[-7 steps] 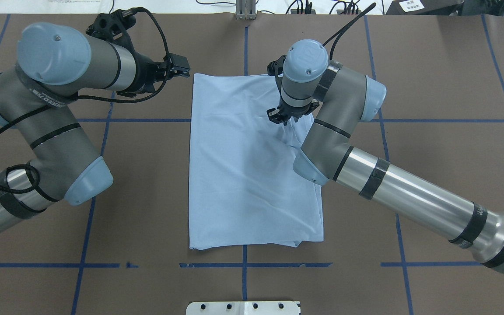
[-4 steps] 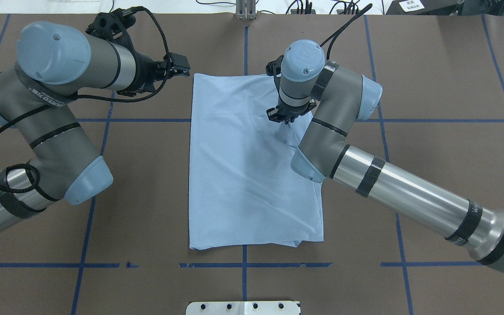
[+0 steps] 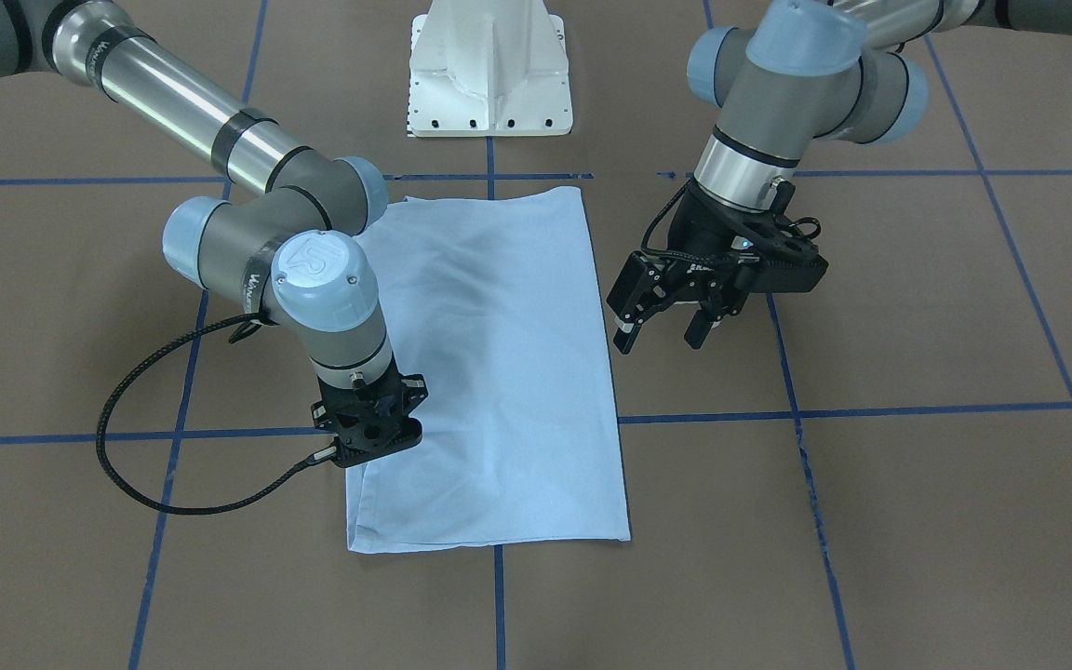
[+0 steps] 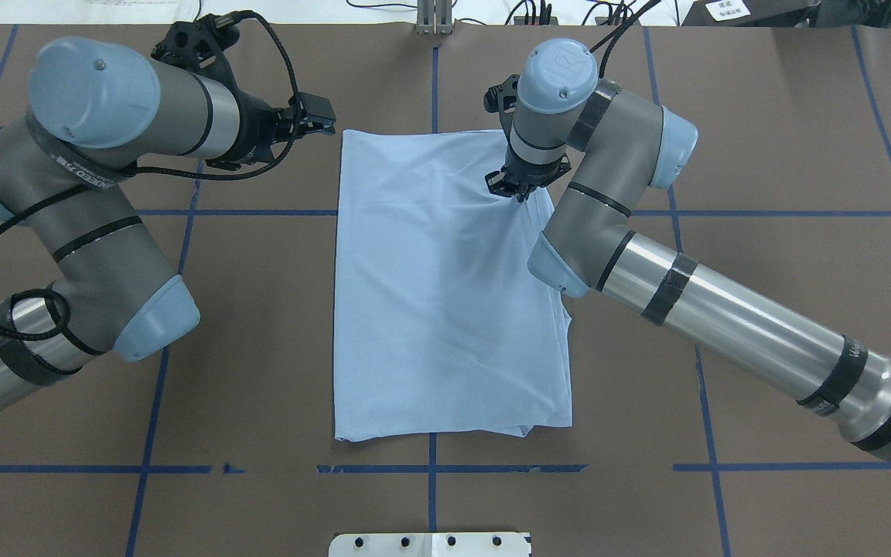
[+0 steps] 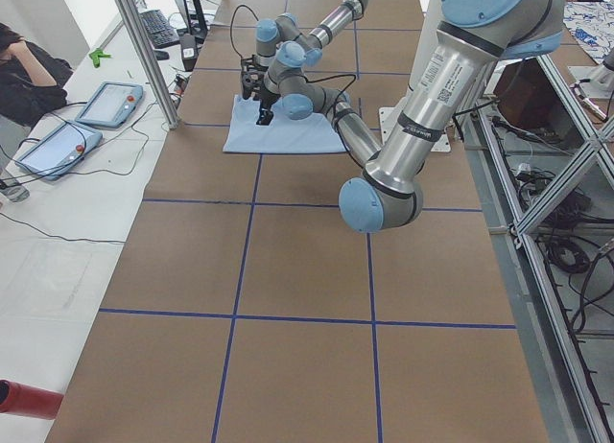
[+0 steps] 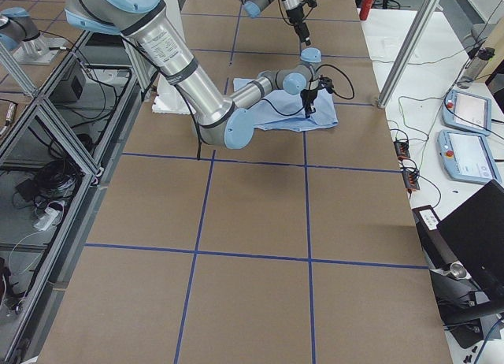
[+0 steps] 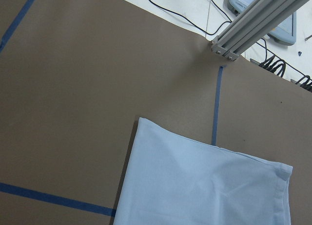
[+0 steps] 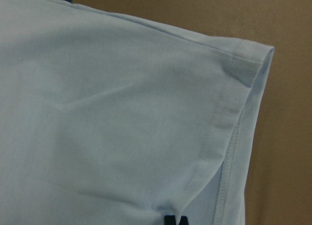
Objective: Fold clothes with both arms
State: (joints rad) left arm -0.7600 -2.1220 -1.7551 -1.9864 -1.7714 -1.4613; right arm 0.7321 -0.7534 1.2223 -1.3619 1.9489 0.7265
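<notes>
My light blue shirt lies flat mid-table, folded to 1 long rectangle; right gripper pinches near its 1 o'clock corner, left gripper open at 11 o'clock.

You find the T-shirt lying on the table at the centre of the overhead frame. The left gripper stands just beside its upper left corner, off the cloth. The right gripper sits on the cloth near its upper right corner. The pedestal base lies below the T-shirt at the bottom edge, apart from it.
</notes>
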